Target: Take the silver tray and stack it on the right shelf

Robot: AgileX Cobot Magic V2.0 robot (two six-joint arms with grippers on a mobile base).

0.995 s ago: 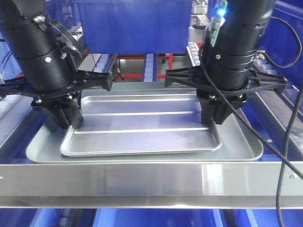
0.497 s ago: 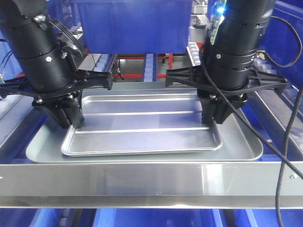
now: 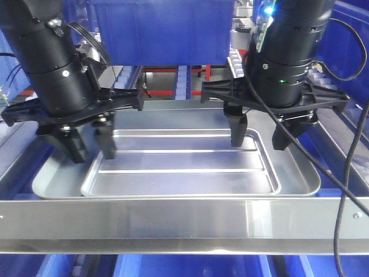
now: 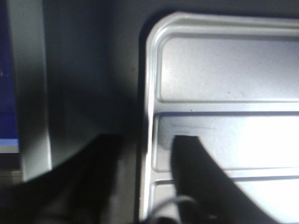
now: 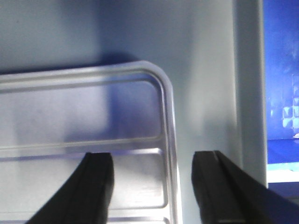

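Silver tray (image 3: 181, 173) flat, long axis left-right, ribs likewise; left claw (image 3: 89, 151), right claw (image 3: 262, 137) spread, holding nothing

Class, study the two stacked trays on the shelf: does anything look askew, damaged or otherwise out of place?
Nothing stands out. The silver tray lies flat and roughly square inside the larger grey tray, undented. Both grippers, left and right, stand open astride its side rims.

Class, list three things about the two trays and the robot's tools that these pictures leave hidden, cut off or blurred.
1. Front view: the silver tray hides the middle of the dull grey tray.
2. Left wrist view: the left tool is a dark blur; the shiny ribbed silver tray runs off the frame.
3. Right wrist view: the right tool is cut off by the bottom edge.
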